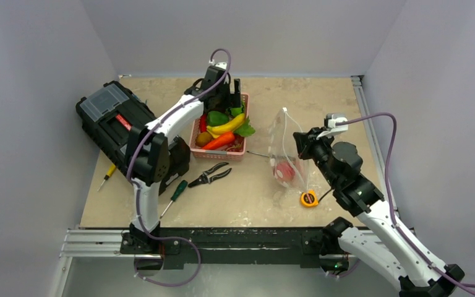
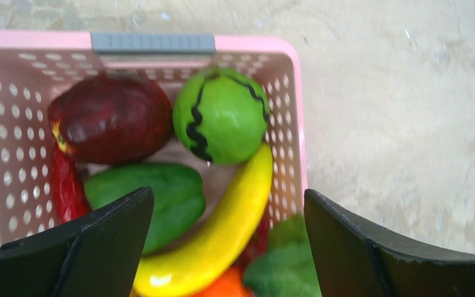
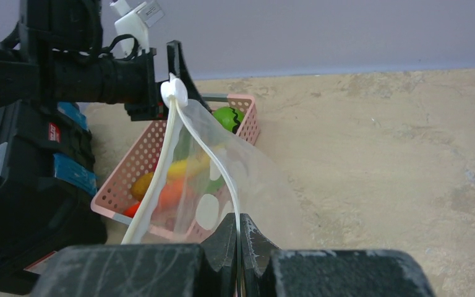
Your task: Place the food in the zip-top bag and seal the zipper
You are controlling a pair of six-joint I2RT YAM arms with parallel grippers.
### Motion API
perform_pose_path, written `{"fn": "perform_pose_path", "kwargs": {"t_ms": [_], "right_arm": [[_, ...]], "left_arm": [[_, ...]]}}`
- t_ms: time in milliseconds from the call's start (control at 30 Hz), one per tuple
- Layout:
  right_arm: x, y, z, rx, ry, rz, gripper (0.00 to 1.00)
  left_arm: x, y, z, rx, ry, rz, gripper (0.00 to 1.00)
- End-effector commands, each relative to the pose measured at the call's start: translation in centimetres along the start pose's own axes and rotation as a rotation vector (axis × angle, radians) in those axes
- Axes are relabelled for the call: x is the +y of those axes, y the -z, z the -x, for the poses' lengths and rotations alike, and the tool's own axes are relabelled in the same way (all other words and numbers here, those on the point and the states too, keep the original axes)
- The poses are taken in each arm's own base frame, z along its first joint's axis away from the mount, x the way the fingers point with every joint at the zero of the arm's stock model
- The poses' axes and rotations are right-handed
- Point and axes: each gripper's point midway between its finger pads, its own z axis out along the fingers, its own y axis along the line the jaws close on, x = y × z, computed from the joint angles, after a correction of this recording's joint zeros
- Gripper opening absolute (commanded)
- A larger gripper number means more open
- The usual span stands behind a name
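1. Clear polka-dot zip-top bag (image 1: 282, 145) sits right of centre on the tabletop (image 1: 247, 198), near the pink basket but apart from it. Its mouth end is lifted and its lower end rests on the surface.
2. Whitish zipper strip (image 3: 159, 179): the two halves are apart, so the mouth gapes. They meet at a white tab (image 3: 174, 90) at the top.
3. One red food piece (image 1: 284, 170) lies inside the bag, low down.
4. Right fingers (image 3: 239, 238) are clenched on the bag's mouth edge, with one strip half running between them.
5. Yellow tape measure (image 1: 309, 198) lies just beside the bag's near end.
6. Pink perforated plastic basket (image 2: 247, 43) holds a dark red fruit (image 2: 111, 117), green striped melon (image 2: 222, 114), yellow banana (image 2: 222, 229), green pepper (image 2: 154, 198), red chili (image 2: 68, 189) and orange carrot (image 1: 219, 141).
7. Left fingers (image 2: 229, 193) are spread wide over the basket, grasping nothing.
8. Black-handled pliers (image 1: 210, 176) and a green-handled screwdriver (image 1: 174, 195) lie in front of the basket.
9. Black toolbox (image 1: 108, 120) is at far left, with a yellow-handled screwdriver (image 1: 106, 174) by its near corner.
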Motion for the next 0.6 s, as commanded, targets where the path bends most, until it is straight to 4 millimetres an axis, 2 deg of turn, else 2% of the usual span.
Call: {"fn": "perform_pose_path", "kwargs": {"t_ms": [0,100,333,567], "right_arm": [[0.5,-0.3,1.3,-0.045,-0.001,0.013,0.00],[0.4,-0.5,1.2,-0.042,0.003,0.007,0.00],[0.3,-0.8,1.0,-0.040,0.007,-0.002,0.00],[0.3,-1.1,0.7,-0.030,0.009,-0.001,0.00]], "left_arm": [[0.8,-2.4,4.4,-0.154,0.139,0.109,0.89],[1.1,-3.8,4.5,-0.164,0.174,0.135,0.89],[0.8,-6.4,3.2,-0.148,0.256,0.126,0.89],[0.9,-8.4,2.0,-0.141,0.353,0.133,0.84]]}}
